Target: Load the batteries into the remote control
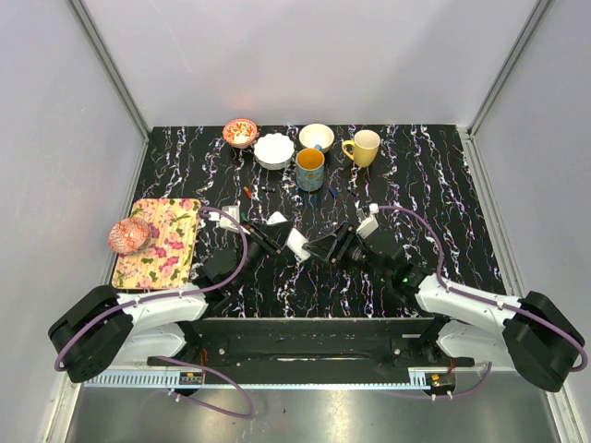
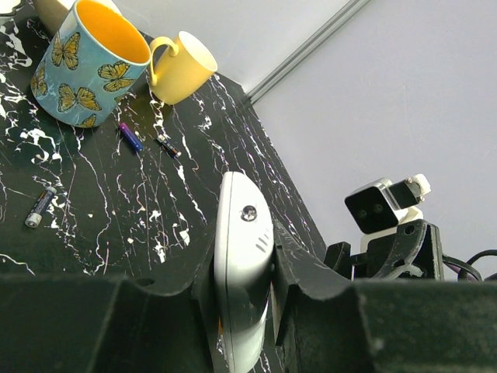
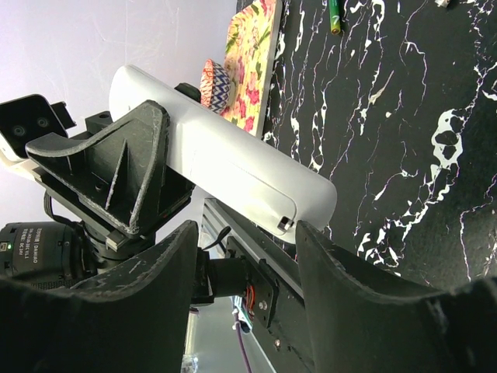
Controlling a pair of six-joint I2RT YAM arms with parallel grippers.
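My left gripper (image 2: 247, 273) is shut on the remote control (image 2: 241, 225), a slim white bar held edge-on above the table. From above, the remote control (image 1: 297, 244) sticks out to the right of the left gripper (image 1: 277, 233). The right gripper (image 1: 323, 249) faces its free end. In the right wrist view the right gripper (image 3: 245, 256) stands open, and the remote control (image 3: 225, 159) ends just beyond its fingertips, a small latch notch showing. Loose batteries (image 2: 40, 206) (image 2: 130, 137) (image 2: 168, 147) lie on the black marbled table near the mugs.
A butterfly mug (image 1: 310, 169), a yellow mug (image 1: 364, 147), two white bowls (image 1: 274, 150) and a patterned bowl (image 1: 240, 132) stand along the back. A floral tray (image 1: 164, 242) with a small patterned bowl (image 1: 128, 235) lies at the left. A green stick-like item (image 3: 334, 15) lies farther off.
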